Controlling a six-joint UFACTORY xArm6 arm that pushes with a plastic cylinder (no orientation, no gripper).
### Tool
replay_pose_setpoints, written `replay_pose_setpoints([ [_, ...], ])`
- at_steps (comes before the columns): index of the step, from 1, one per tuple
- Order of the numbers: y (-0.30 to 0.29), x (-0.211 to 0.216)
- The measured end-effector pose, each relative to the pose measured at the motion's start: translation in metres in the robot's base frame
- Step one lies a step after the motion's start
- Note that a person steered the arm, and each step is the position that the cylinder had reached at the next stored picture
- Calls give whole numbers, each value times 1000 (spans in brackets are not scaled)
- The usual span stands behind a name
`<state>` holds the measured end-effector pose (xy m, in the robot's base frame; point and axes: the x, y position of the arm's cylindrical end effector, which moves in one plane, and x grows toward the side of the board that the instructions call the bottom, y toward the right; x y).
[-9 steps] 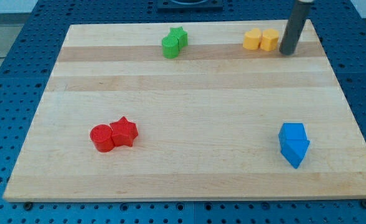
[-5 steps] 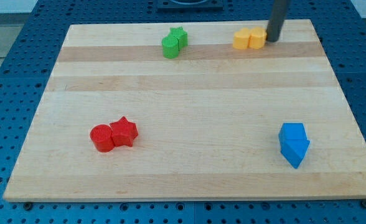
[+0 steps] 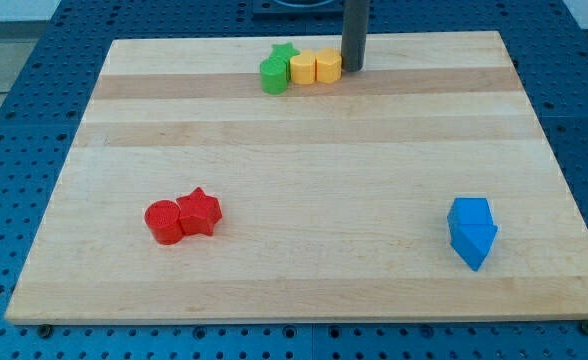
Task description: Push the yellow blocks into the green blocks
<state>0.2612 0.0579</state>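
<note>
Two yellow blocks (image 3: 315,67) sit side by side near the view's top, touching the green blocks on their left. The green pair is a rounded green block (image 3: 273,76) with a green star (image 3: 287,55) behind it. My tip (image 3: 353,69) stands at the right side of the right yellow block, touching or nearly touching it.
A red cylinder (image 3: 163,222) and a red star (image 3: 200,211) sit together at the lower left. Two blue blocks (image 3: 471,232) sit together at the lower right. The wooden board (image 3: 304,170) lies on a blue perforated table.
My tip has swept left along the top of the board, pushing the two yellow blocks left until they meet the green blocks. The other blocks have not moved.
</note>
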Motion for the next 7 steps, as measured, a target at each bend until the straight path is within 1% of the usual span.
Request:
replay_pose_setpoints([
  [1,-28,12],
  [2,-26,21],
  [3,-7,54],
  [5,-33,215],
  [6,-40,272],
  [7,-46,291],
])
